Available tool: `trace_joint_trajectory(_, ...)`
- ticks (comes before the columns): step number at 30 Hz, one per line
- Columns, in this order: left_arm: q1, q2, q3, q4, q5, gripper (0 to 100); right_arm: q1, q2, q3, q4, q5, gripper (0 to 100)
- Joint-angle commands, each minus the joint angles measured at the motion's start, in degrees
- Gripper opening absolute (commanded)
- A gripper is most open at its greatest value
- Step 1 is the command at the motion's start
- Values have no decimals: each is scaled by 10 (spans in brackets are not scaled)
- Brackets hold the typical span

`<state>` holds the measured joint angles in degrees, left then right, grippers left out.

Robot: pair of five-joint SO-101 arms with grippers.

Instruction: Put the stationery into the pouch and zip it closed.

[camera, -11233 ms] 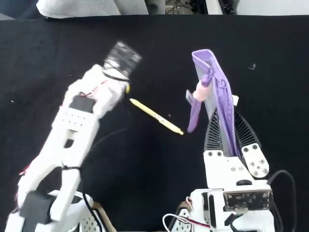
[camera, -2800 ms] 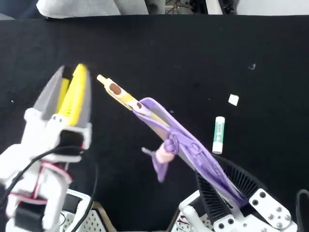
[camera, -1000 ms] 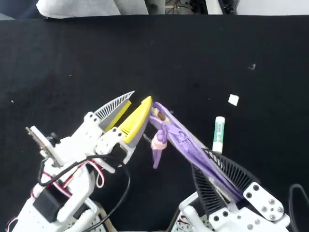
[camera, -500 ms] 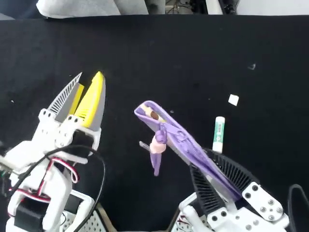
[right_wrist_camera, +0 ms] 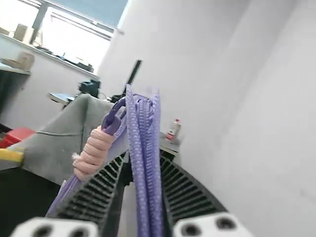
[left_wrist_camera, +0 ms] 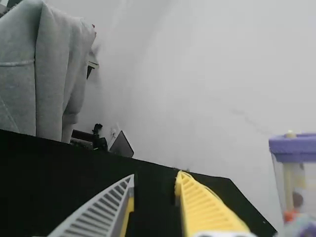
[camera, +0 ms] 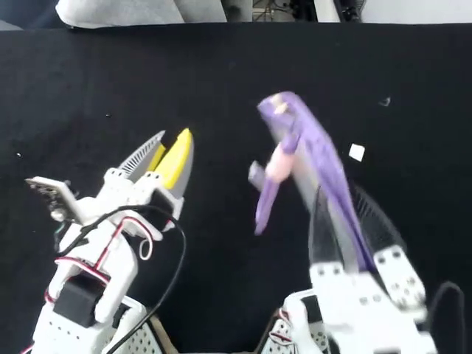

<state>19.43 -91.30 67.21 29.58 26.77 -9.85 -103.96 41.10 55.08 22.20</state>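
My right gripper is shut on the lower part of a purple pouch and holds it raised off the black table, its mouth pointing to the far side. A pink tassel hangs from the zip on the pouch's left side. In the right wrist view the pouch stands between the ribbed fingers of the right gripper, with the tassel beside it. My left gripper stands open to the left of the pouch, nothing between its yellow and grey fingers. From the left wrist, the left gripper points past the pouch's top.
A small white eraser lies on the table just right of the pouch. Grey cloth lies beyond the table's far edge. The far half of the table is bare black surface.
The right arm has swung the pouch from leaning left to pointing toward the far side, now covering where the glue stick lay. The left gripper shifted right, still open.
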Motion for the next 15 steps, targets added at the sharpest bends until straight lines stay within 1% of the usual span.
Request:
trace_joint_trajectory(1,33,0,0,-14,-14,145,43,-44,57,-86,2,11)
trace_joint_trajectory(4,70,27,-5,-14,-47,145,46,-44,102,-112,2,11)
trace_joint_trajectory(6,82,69,-17,-15,-53,145,51,-44,115,-123,2,11)
trace_joint_trajectory(9,87,165,-58,-13,-54,145,85,-39,116,-141,-11,11)
trace_joint_trajectory(12,87,279,-112,-9,-55,145,136,-12,113,-160,-28,11)
trace_joint_trajectory(15,104,371,-151,-8,-56,145,171,25,113,-180,-34,11)
